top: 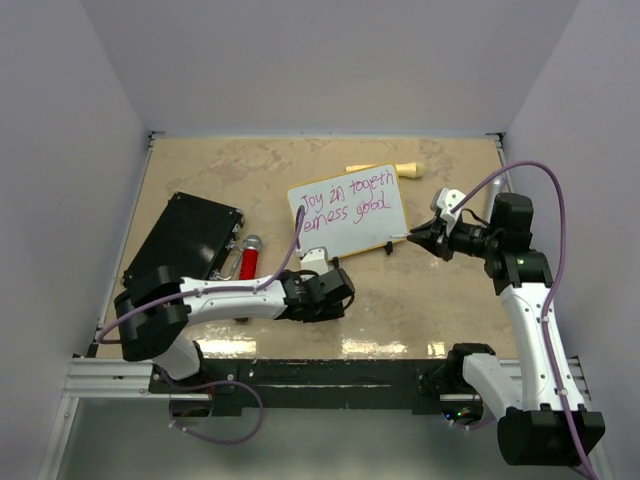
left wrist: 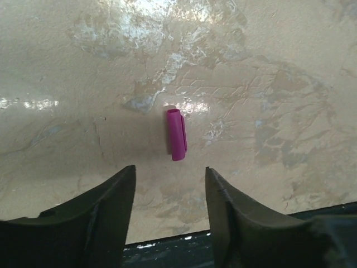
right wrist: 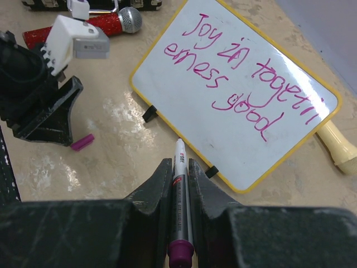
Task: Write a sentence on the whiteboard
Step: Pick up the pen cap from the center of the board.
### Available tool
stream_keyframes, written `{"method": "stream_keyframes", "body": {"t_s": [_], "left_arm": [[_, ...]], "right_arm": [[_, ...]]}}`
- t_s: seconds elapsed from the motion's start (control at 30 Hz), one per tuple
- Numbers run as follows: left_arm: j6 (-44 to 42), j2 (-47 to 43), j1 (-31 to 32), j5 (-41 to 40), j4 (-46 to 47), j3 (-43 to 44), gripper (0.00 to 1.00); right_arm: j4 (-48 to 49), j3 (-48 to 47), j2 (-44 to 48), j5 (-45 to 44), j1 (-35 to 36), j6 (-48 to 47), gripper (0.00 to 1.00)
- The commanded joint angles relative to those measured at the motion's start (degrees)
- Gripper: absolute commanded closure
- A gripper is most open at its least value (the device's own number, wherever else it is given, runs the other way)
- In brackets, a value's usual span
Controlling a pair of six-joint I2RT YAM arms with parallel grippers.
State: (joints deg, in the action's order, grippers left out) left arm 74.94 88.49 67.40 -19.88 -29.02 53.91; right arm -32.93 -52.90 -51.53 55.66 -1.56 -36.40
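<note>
Right pincer (right wrist: 178,164) clamps marker (right wrist: 181,190), tip right at whiteboard (right wrist: 162,84) rim. Left pincer (left wrist: 170,178) parted, cap (left wrist: 177,134) just ahead.

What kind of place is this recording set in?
Probably a lab robot cell: blank white walls box in a beige tabletop, two arms mount on a metal rail, with props like a whiteboard.

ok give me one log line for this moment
whiteboard: sentence written | right gripper: shut on marker | left gripper: open, pink cap on table ahead
</note>
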Motion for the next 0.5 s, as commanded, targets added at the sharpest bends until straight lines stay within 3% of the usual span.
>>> {"method": "stream_keyframes", "body": {"t_s": [0.0, 0.47], "left_arm": [[-1.1, 4.8, 0.5, 0.2, -2.3, 5.0, 0.47], [-5.9, 14.3, 0.1, 0.3, -5.3, 12.4, 0.58]], "right_arm": [[0.8, 0.4, 1.1, 2.3, -0.3, -0.3, 1.00], [0.1, 0.6, 1.5, 2.2, -0.4, -0.9, 1.00]]}}
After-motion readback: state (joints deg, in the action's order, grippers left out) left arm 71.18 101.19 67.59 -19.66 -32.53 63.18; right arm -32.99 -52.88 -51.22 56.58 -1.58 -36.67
